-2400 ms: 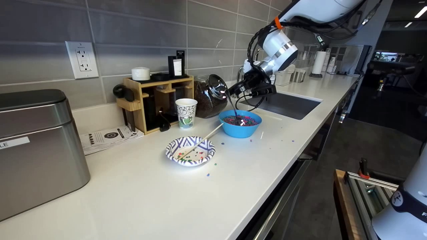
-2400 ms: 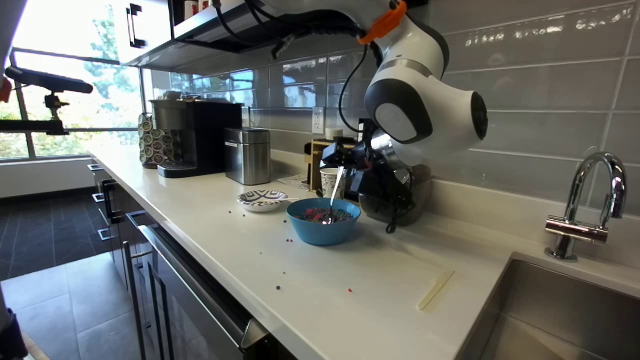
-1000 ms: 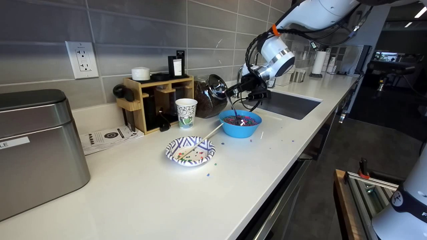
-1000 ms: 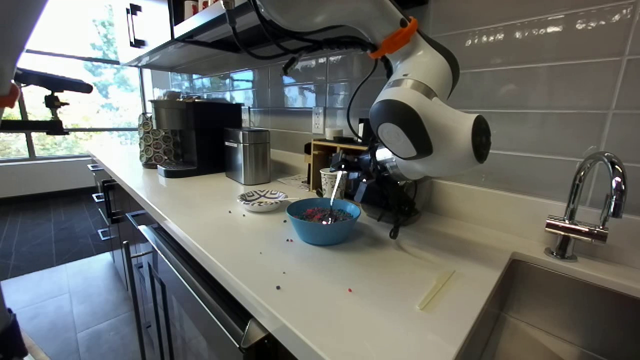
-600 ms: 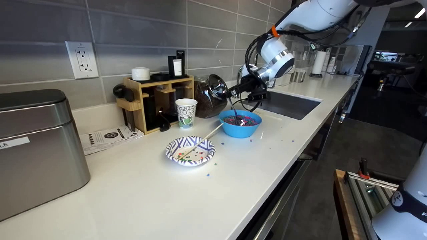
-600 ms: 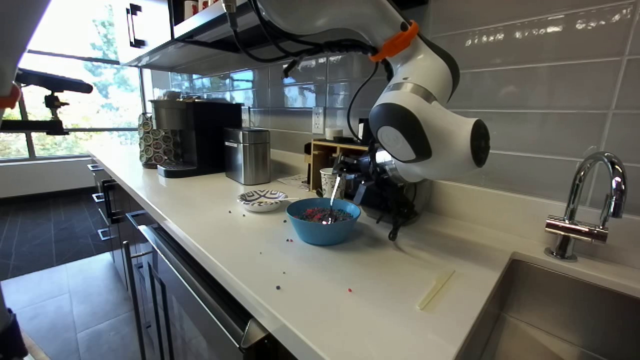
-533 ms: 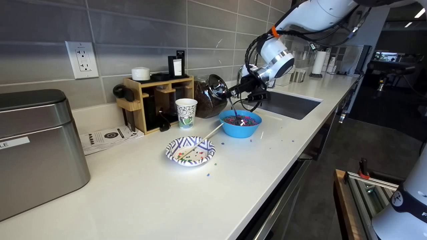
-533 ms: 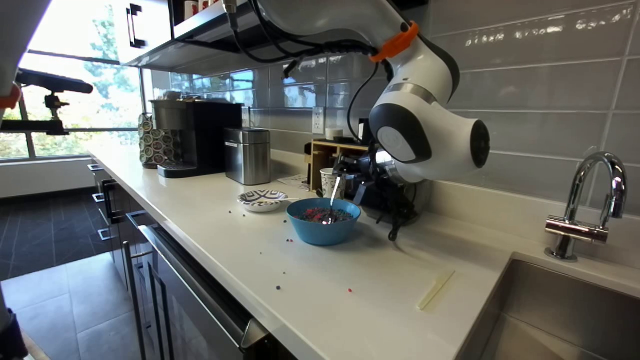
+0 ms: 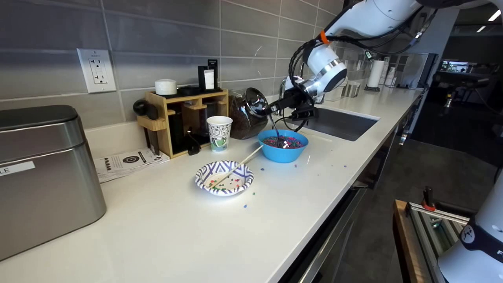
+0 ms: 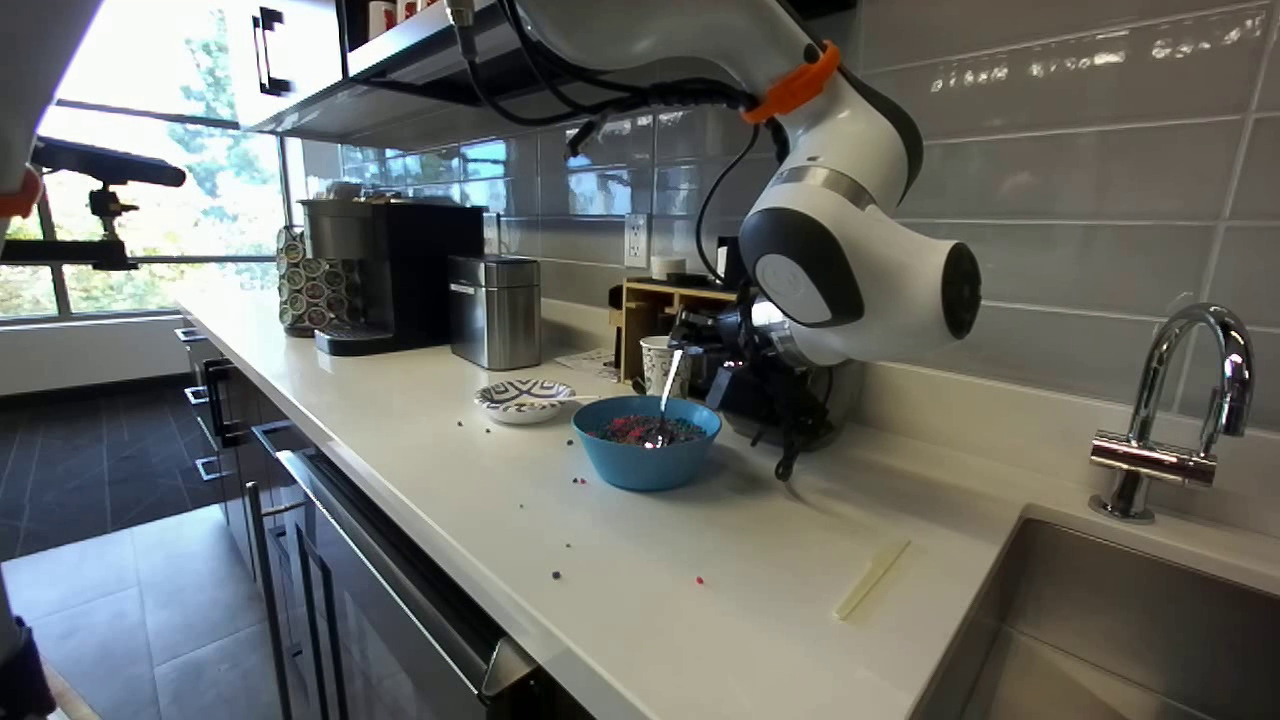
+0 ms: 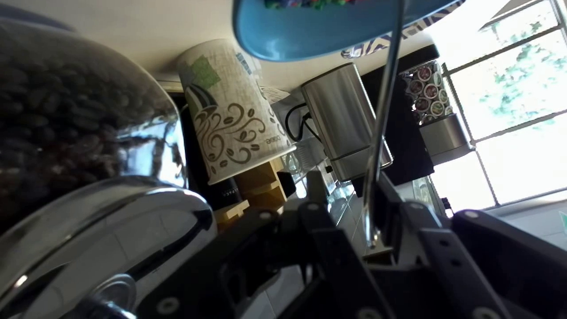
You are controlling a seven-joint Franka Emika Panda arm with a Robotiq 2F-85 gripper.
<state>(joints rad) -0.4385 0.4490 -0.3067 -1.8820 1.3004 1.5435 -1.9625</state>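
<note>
In both exterior views your black two-fingered gripper (image 11: pixel 350 190) sits lower than it did a couple of seconds ago, and its jaws have narrowed over the last second. The fingers (image 11: pixel 316 190) stand apart all the same. In the wrist view the long, shiny metal spoon (image 11: pixel 382 128) runs between them, close beside the finger at three o'clock, with a visible gap left toward nine; whether it touches the nearer finger, you cannot tell from here.

The spoon itself has hardly shifted. Its lower end rests among small multicoloured pieces (image 9: pixel 292 143) in the round, bright blue, plastic-looking bowl (image 10: pixel 645 470), and its handle (image 9: pixel 273 122) leans up toward eleven o'clock in an exterior view. The bowl has stayed put too. For you, this reads as fingers placed about the handle without a firm hold, so the bowl, not the gripper, probably bears the spoon.

Mind what lies close by. Counting from the gripper in the wrist view, the clear, rounded jar of dark beans (image 11: pixel 71 106) is toward nine o'clock, and the white, swirl-printed paper cup (image 11: pixel 239 128) at ten. In an exterior view the round white paper bowl with a zigzag rim (image 9: pixel 202 177) sits at eight o'clock from the blue one.
</note>
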